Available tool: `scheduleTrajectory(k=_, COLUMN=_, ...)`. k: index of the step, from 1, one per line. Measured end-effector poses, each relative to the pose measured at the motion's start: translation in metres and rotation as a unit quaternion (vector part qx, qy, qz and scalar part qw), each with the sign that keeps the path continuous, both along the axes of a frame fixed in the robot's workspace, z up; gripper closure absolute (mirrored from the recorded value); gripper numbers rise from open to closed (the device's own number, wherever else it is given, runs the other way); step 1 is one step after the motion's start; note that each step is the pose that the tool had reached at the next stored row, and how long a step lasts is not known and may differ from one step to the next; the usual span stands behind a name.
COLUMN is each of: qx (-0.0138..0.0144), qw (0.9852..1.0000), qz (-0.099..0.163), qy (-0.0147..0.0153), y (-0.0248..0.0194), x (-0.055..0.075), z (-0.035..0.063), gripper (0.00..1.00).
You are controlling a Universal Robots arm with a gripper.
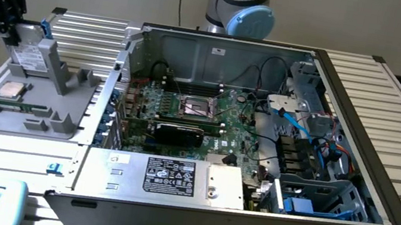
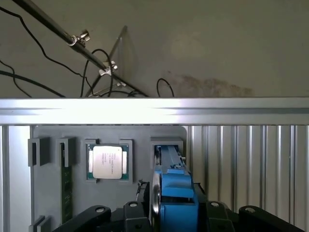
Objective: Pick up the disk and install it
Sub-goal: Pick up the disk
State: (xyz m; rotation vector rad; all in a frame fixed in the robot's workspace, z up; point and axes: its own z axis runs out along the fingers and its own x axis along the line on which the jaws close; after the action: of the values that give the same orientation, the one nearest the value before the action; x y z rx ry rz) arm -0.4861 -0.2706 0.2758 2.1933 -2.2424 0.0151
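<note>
Gripper [image 2: 174, 215] astride the disk [image 2: 176, 186]

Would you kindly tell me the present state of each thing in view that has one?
disk: standing upright in the grey holder, outside the case, not yet installed.
gripper: poised at the disk's upper end.
CPU chip: lying flat in a pocket of the holder.
computer case: open, side panel off, inside exposed.
silver box with black label: mounted inside the case.
</note>
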Motion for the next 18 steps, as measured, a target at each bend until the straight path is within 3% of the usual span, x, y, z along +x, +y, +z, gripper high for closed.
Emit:
scheduleTrajectory(k=14, qx=0.0, qw=0.9999, qz=-0.017, qy=0.0007, y=-0.0002, x=0.0003, z=-0.0002, gripper=0.54)
scheduleTrajectory(k=18, qx=0.0001, qw=0.9998, qz=-0.019, qy=0.0012, y=-0.0007, x=0.0004, z=-0.0002, gripper=0.63)
